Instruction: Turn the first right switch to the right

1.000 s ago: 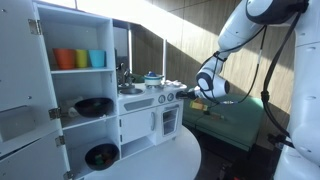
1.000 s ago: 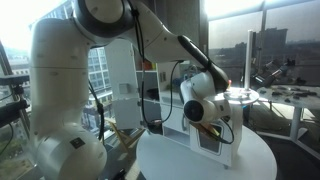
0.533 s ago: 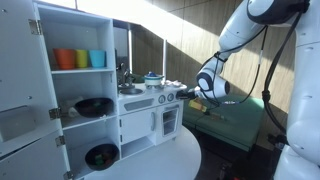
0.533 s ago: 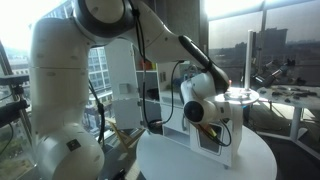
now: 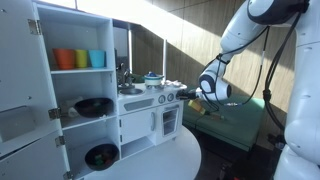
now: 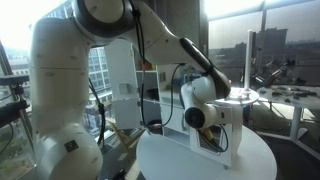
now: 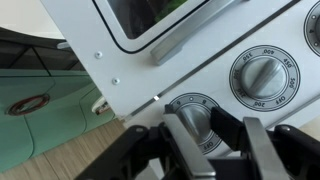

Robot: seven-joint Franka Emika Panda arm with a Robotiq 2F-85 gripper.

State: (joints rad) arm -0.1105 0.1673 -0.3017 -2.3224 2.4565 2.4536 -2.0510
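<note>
In the wrist view the first right switch [image 7: 196, 116] is a grey round knob with a raised ridge, at the corner end of the white toy stove's front panel [image 7: 130, 70]. My gripper [image 7: 208, 131] straddles it, with one finger [image 7: 186, 142] on each side of the ridge, closed against it. A like knob [image 7: 262, 77] sits beside it, free. In an exterior view my gripper [image 5: 183, 95] is pressed to the stove's [image 5: 140, 112] knob row at its near end. In an exterior view the wrist [image 6: 197, 117] hides the knob.
An open white cupboard holds coloured cups [image 5: 78, 58] and black bowls [image 5: 92, 106]. A pot [image 5: 152, 78] stands on the stove top. The stove stands on a round white table [image 5: 165, 160]. A green surface [image 5: 236, 115] lies behind the arm. The oven door [image 7: 150, 25] is below the knobs.
The wrist has rotated while staying at the knob; in the exterior views the gripper body now sits turned.
</note>
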